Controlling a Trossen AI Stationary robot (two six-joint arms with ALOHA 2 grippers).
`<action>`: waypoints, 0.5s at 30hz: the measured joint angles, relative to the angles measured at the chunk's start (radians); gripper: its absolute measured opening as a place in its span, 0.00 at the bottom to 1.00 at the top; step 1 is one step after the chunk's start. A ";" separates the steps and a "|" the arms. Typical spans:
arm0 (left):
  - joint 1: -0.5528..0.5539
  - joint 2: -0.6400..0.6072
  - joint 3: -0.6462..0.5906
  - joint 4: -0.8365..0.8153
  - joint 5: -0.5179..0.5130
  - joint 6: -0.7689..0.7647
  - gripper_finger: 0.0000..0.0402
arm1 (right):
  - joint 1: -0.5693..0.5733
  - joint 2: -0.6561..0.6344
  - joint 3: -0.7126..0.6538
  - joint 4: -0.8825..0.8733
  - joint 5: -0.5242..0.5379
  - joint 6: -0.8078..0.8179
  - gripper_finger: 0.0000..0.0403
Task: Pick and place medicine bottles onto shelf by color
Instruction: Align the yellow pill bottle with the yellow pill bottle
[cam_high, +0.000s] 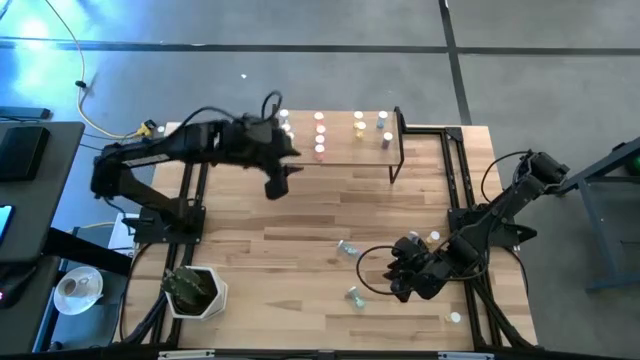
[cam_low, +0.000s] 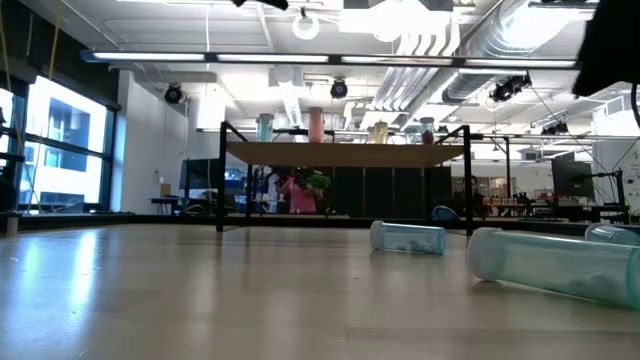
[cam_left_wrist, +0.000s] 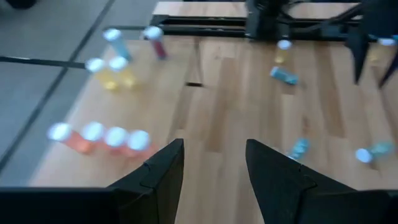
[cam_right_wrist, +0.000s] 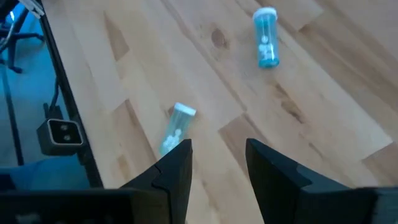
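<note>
The shelf (cam_high: 340, 152) stands at the table's far edge, with pink, orange, yellow and blue bottles (cam_high: 320, 135) upright on it in rows; it also shows in the low view (cam_low: 345, 153). My left gripper (cam_high: 277, 188) hovers open and empty just near of the shelf's left end, and the bottles (cam_left_wrist: 102, 138) show blurred beyond its fingers. My right gripper (cam_high: 397, 278) is open and empty above the table's near right part. A teal bottle (cam_right_wrist: 175, 127) lies on its side just ahead of one of that gripper's fingers, and a second teal bottle (cam_right_wrist: 266, 45) lies farther off.
The two teal bottles (cam_high: 353, 295) (cam_high: 347, 247) lie loose on the table, with more bottles by the right arm (cam_high: 432, 238) (cam_high: 455, 317). A potted plant (cam_high: 195, 290) stands at the near left corner. Black frame rails (cam_high: 460, 190) run along the table's sides.
</note>
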 joint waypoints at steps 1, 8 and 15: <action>-0.015 -0.019 -0.045 0.028 -0.001 -0.018 0.40 | 0.009 0.000 0.000 -0.005 0.002 0.012 0.35; -0.098 -0.125 -0.284 0.224 -0.017 -0.093 0.40 | 0.056 0.000 0.000 -0.094 0.021 0.152 0.35; -0.169 -0.144 -0.434 0.375 -0.016 -0.089 0.40 | 0.101 0.000 0.000 -0.217 0.105 0.298 0.35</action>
